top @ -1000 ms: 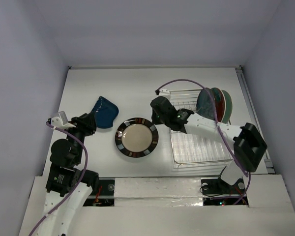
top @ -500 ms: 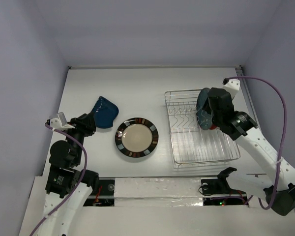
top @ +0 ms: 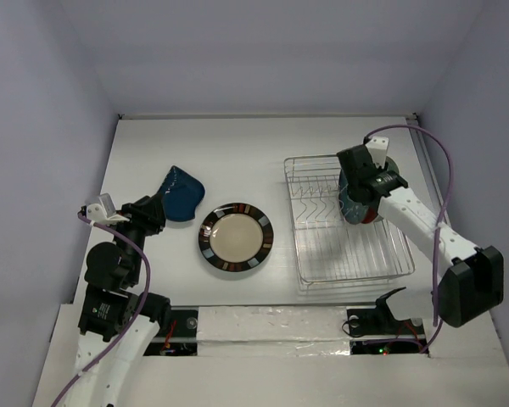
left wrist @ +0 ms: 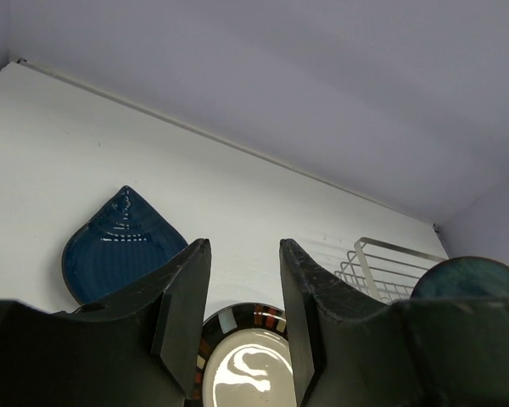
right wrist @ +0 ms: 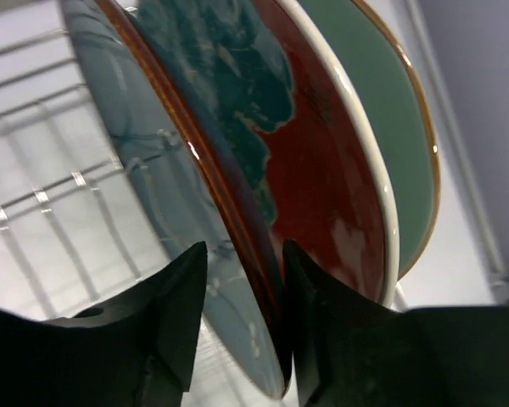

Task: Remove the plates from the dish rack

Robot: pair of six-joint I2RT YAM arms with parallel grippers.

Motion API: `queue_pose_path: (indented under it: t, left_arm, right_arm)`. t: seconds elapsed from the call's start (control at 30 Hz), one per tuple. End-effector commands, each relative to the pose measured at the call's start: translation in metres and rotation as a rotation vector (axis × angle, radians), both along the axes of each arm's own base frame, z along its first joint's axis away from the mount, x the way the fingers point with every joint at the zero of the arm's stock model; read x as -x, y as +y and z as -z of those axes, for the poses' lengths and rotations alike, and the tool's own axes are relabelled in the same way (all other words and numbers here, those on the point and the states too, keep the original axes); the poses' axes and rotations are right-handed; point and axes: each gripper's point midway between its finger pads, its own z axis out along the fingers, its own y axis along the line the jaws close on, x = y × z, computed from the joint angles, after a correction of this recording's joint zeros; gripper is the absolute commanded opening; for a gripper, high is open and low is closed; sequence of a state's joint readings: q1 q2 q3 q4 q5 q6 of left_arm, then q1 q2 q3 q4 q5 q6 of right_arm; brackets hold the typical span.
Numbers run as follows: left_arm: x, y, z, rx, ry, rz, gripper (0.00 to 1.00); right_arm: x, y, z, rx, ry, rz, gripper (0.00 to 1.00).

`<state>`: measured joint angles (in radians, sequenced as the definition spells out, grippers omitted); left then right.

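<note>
Three plates stand on edge at the back right of the dish rack (top: 299,222): a glossy teal plate (right wrist: 174,182) in front, a plate with a red underside (right wrist: 331,182) behind it, and a pale green plate (right wrist: 394,144) last. My right gripper (right wrist: 244,259) is open, its jaws on either side of the teal plate's brown rim; the right finger is close against the back, the left finger stands off the face. A cream plate with a dark patterned rim (top: 235,237) and a dark blue plate (top: 180,197) lie on the table. My left gripper (left wrist: 244,254) hangs open and empty above them.
The wire rack (left wrist: 382,263) has bare slots in front of the plates. The white table's back wall and right side rail (top: 433,178) run close to the rack. The right arm (top: 416,222) reaches across the rack's right side.
The right arm swung from beside the cream plate across the rack to the standing plates and lowered its jaws over the teal plate's rim. The left arm has not moved.
</note>
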<state>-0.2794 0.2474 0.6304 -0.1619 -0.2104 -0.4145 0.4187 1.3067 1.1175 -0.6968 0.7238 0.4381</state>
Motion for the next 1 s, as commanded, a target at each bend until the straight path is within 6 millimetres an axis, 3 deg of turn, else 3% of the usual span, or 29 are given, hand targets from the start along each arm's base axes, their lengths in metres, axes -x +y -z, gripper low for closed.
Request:
queue_pose_path:
  t: [0.0,0.13,0.2,0.33,0.6,0.63,0.83,0.93,0.97]
  left_arm:
    - [0.0,0.0,-0.009,0.01,-0.038,-0.002,0.35]
    - [0.0,0.0,-0.008,0.01,-0.037,-0.002,0.35]
    - [0.0,0.0,-0.01,0.012,-0.04,-0.001,0.35]
    - [0.0,0.0,-0.009,0.012,-0.038,-0.001,0.35]
    - [0.0,0.0,-0.009,0.012,-0.038,-0.001,0.35]
    - [-0.001,0.0,-0.008,0.011,-0.035,-0.001,0.35]
    - [-0.001,0.0,-0.008,0.012,-0.035,-0.001,0.35]
    - [-0.001,0.0,-0.008,0.012,-0.034,-0.001,0.35]
    - [-0.002,0.0,-0.008,0.012,-0.032,-0.001,0.35]
  right_arm:
    - [-0.012,-0.012,-0.012,0.083,-0.011,0.039,0.45]
    - [-0.012,-0.015,-0.029,0.108,-0.037,0.035,0.25]
    - [-0.011,-0.018,-0.044,0.128,-0.053,0.023,0.21]
    - [-0.009,-0.022,-0.071,0.147,-0.082,0.013,0.0]
    - [-0.003,-0.023,-0.131,0.078,-0.228,0.002,0.0]
    - [-0.001,-0.018,-0.146,0.028,-0.286,-0.024,0.0]
    - [0.011,0.003,-0.197,-0.171,-0.501,-0.141,0.0]
    - [0.015,0.044,-0.21,-0.335,-0.586,-0.325,0.0]
    - [0.018,0.069,-0.211,-0.428,-0.589,-0.435,0.0]
